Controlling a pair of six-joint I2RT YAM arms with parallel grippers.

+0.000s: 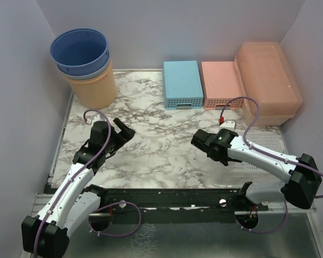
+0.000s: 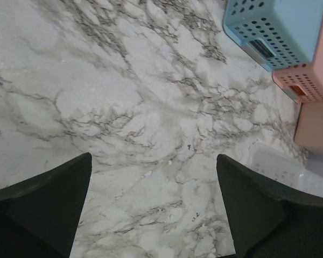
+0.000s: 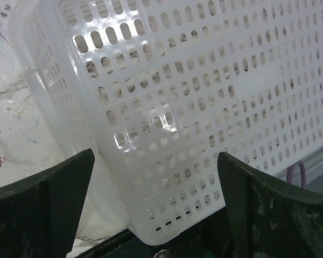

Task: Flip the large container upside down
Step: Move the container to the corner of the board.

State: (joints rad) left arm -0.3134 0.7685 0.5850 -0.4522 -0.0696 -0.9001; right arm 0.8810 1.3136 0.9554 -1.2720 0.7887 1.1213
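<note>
Grippers gape wide, holding nothing: left gripper [image 1: 124, 131] over the table [image 1: 156, 150] toward its left edge, right gripper [image 1: 201, 143] toward its right edge; large container [image 1: 269, 80] sits at the far right corner.

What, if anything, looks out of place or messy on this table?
Nothing is spilled or broken. The blue basket and pink basket lie flat side up, neatly side by side next to the large container. The one oddity is a white perforated basket lying right under the right arm.
</note>
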